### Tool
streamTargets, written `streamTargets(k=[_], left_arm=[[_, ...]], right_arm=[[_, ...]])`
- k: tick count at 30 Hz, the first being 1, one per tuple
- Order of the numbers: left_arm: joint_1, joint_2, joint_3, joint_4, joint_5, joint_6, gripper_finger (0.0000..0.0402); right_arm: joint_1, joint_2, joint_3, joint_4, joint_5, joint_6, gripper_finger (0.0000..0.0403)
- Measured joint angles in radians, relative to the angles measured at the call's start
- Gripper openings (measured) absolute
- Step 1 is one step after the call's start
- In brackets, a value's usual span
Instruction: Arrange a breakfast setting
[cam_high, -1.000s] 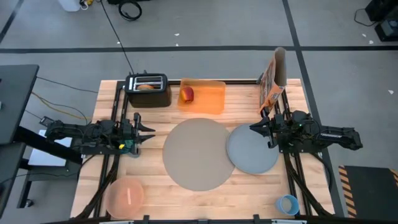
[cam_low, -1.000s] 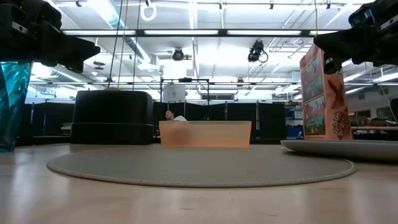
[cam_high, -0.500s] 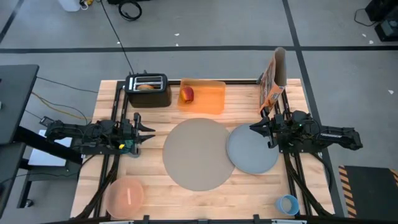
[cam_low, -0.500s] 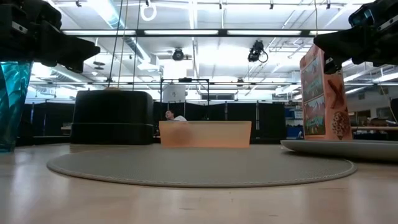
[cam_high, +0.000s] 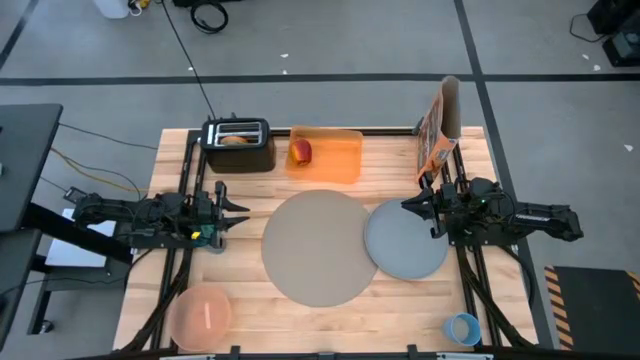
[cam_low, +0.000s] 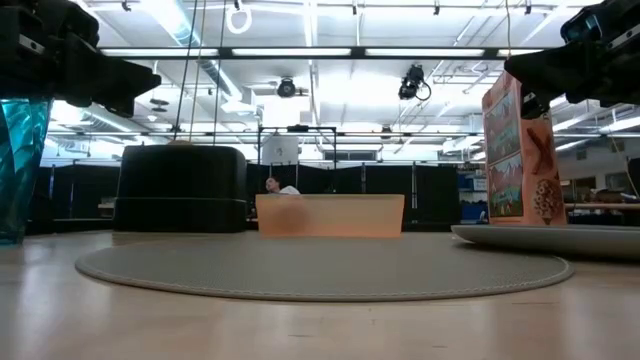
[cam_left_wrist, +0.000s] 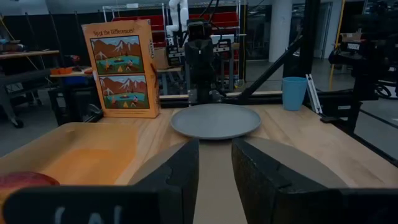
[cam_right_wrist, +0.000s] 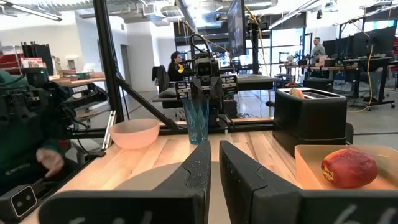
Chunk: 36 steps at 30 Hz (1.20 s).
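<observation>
The taupe mat (cam_high: 318, 247) lies mid-table with the grey plate (cam_high: 405, 240) overlapping its right edge. The pink bowl (cam_high: 203, 315) stands at the near left with a small pale thing in it. The blue cup (cam_high: 462, 328) stands at the near right. The red apple (cam_high: 301, 151) lies in the orange tray (cam_high: 325, 155), and the bagel (cam_high: 236, 139) sticks out of the black toaster (cam_high: 238, 143). My left gripper (cam_high: 238, 212) is open and empty, left of the mat. My right gripper (cam_high: 408, 206), fingers almost together, is empty above the plate's far edge.
A cereal box (cam_high: 440, 125) stands upright at the far right. A teal glass (cam_high: 210, 236) stands just beside my left gripper. In the right wrist view a person's hand in a green sleeve (cam_right_wrist: 46, 158) shows beyond the table's left side.
</observation>
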Motion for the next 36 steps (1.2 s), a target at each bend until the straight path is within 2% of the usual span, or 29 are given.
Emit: streamTargets(k=[12,16,24,28,33,36], left_arm=[[0.0,0.0,0.0,0.001,0.0,-0.004,0.0102],[0.0,0.0,0.0,0.019,-0.001,-0.129,0.0102],[0.0,0.013,0.012,0.228,-0.001,-0.187,0.0102],[0.0,0.099,0.103,0.238,-0.046,-0.21,0.0093],[-0.002,0.302,0.272,0.22,-0.053,-0.259,0.0085],[-0.002,0.424,0.413,0.108,-0.053,-0.298,0.0084]], right_arm=[[0.0,0.0,0.0,0.0,0.0,0.0,0.0041],[0.0,0.0,0.0,0.0,0.0,0.0,0.0041],[0.0,0.0,0.0,0.0,0.0,0.0,0.0041],[0.0,0.0,0.0,0.0,0.0,0.0,0.0041],[0.0,0.0,0.0,0.0,0.0,0.0,0.0041],[0.0,0.0,0.0,0.0,0.0,0.0,0.0041]])
